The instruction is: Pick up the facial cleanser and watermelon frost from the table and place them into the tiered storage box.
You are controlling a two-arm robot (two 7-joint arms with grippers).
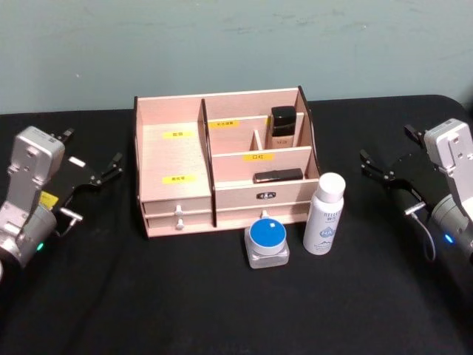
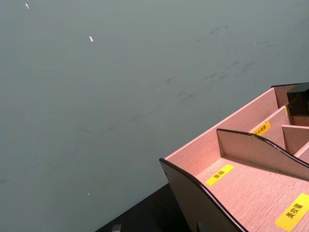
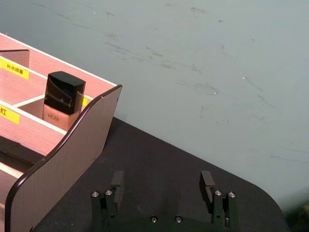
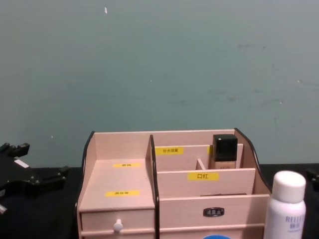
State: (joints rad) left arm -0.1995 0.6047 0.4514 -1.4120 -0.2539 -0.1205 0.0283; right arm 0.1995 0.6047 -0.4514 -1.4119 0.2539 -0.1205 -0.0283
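The black table (image 1: 222, 310) before me carries three items. The wooden storage box (image 1: 171, 155) stands at centre rear. The white bottle (image 1: 325, 214) stands upright near the box's front right corner. The blue-lidded jar (image 1: 267, 242) sits just left of the bottle, directly in front of the box.

Pale pinkish wood on the tiered storage box (image 1: 174, 159), w/ dark brown-black edges on its curved sides, yellow labels (image 1: 178, 134) w/ dark print, white knobs (image 1: 178, 214), and a small dark plate on the rt front panel. The facial cleanser (image 1: 325, 214) is white, cap incl., w/ blue print. The watermelon frost (image 1: 267, 240) is a clear-grey jar w/ a bright blue lid. In the box, a foundation bottle (image 1: 282, 127) has a glossy black cap and beige body, and there's a black bar-shaped item (image 1: 278, 175). Plain black table (image 1: 222, 310). Dull grey-green wall (image 1: 236, 44) w/ faint scuffs and a few white specks. The left hand (image 1: 92, 151) has black fingers, a silver-grey body and a yellow sticker. The right hand (image 1: 386, 144) has black fingers and a silver-grey body.
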